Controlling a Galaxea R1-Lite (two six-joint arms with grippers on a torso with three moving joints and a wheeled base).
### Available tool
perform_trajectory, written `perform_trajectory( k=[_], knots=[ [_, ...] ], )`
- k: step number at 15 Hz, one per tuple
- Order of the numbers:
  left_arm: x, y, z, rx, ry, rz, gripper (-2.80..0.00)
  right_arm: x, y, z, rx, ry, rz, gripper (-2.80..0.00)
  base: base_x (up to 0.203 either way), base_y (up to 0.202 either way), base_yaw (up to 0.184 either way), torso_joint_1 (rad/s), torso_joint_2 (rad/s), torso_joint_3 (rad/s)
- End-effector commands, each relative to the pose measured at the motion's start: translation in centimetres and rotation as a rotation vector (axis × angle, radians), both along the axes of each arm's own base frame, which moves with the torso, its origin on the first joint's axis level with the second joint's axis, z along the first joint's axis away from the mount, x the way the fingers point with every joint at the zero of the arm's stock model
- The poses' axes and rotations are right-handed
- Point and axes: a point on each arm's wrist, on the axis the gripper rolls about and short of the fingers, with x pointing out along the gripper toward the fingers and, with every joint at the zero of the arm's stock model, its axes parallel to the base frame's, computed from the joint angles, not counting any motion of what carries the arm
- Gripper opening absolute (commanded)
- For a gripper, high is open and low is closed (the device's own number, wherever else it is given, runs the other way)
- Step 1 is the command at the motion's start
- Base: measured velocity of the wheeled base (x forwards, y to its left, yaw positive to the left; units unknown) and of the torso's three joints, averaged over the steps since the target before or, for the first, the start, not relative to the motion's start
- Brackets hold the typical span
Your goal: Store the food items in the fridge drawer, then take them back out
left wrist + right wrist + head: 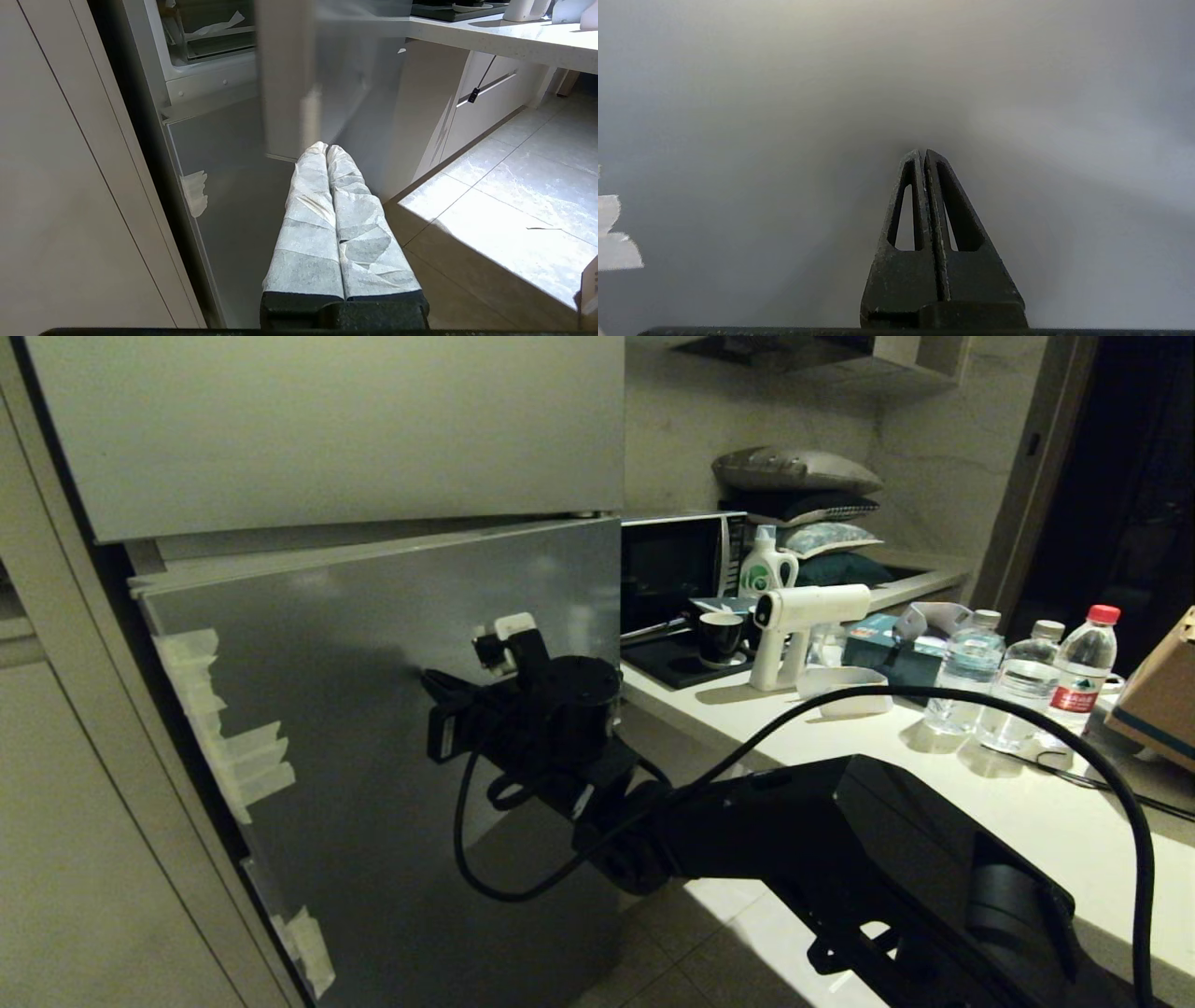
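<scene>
The right gripper (923, 151) is pressed fully shut and holds nothing. Its tips sit at the grey front of the fridge door (784, 116); contact is unclear. White tape scraps (612, 233) lie off to one side.

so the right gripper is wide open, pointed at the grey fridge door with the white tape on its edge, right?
Not quite: the right gripper is shut, its two fingers pressed together, as the right wrist view shows. The rest holds: it points at the grey fridge door, which has white tape scraps along its edge.

Microwave (677, 569), spray gun (794, 625), water bottles (1027, 677) on counter (980, 784)
</scene>
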Motion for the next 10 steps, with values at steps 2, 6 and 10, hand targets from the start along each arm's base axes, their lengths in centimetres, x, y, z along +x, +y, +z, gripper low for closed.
perform_trajectory(
  k=[2,6,10],
  knots=[
    [0.01,0.00,0.00,0.000,0.002,0.000,-2.80,-1.00,0.68,0.30,-0.020,-0.018,0.126,-2.80,0.000,0.000,0.000,0.000,0.00,0.000],
    [0.01,0.00,0.00,0.000,0.001,0.000,-2.80,-0.97,0.71,0.14,-0.007,-0.023,0.126,-2.80,0.000,0.000,0.000,0.000,0.00,0.000],
    [0.01,0.00,0.00,0.000,0.002,0.000,-2.80,-1.05,0.73,0.21,0.002,-0.027,0.123,-2.80,0.000,0.000,0.000,0.000,0.00,0.000]
  ],
)
